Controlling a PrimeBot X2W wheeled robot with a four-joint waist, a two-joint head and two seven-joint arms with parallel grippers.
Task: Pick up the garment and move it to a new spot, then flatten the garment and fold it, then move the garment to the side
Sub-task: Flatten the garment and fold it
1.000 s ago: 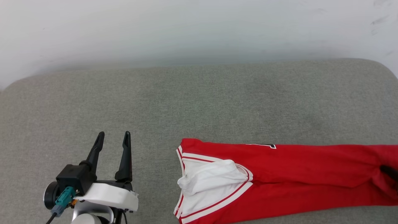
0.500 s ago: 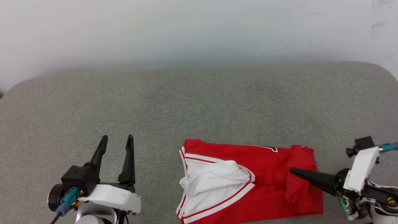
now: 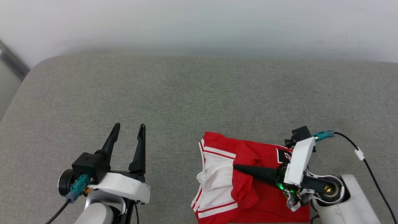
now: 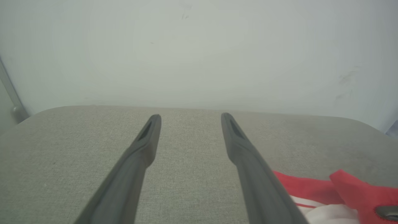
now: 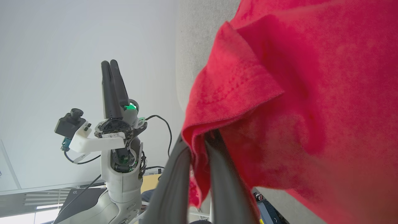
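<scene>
Your right gripper is clenched on a red fold of the jersey. In the right wrist view the two dark fingers pinch a hemmed edge, and the cloth drapes over and past them. The jersey lies on the grey cushion at about 5 o'clock in the head view. Its white striped sleeve panel is at the 9 o'clock end and the black numerals are toward 2 o'clock, just beside the wrist. The gripper's fingers point toward 9 o'clock across the red body, with the tip close to the white panel.

This looks like the fold itself: you are carrying the gripped edge over the body toward the sleeve end. To do it well:

- Hold the pinch firm until the edge is over where it should land.
- Travel low and level toward 9 o'clock, so the lifted layer rolls over and does not bunch up. There is already a rumpled ridge running from 12 to 6 o'clock under the fingers.
- Line the carried hem up with the striped trim before you let go.

Your left gripper sits at 7 o'clock with its jaws spread wide and empty. It is above bare cushion, well apart from the cloth, fingers pointing to 12 o'clock. You could bring it toward 3 o'clock to pin the white end if the jersey starts to drag.
</scene>
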